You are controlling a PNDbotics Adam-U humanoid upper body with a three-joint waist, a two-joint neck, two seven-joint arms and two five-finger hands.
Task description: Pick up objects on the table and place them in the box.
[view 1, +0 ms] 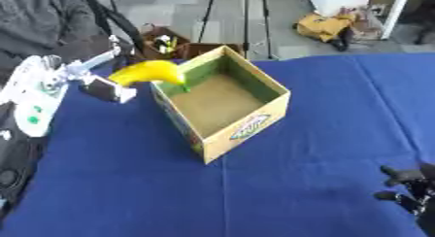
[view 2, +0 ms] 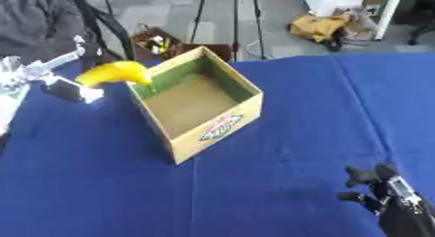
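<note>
A blue cloth covers my table point(view 1: 280, 182), tripods and clutter behind it. The open cardboard box point(view 1: 223, 102) sits at centre. At ten o'clock my left hand point(view 1: 100, 85) holds the banana point(view 1: 149, 72) over the box's left corner; I cannot tell how its fingers sit. At five o'clock my right hand point(view 2: 382, 192) rests, fingers relaxed, partly cut off.

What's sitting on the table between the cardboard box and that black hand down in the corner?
Nothing: between the box and the right hand, the right eye view shows only bare blue tablecloth.
</note>
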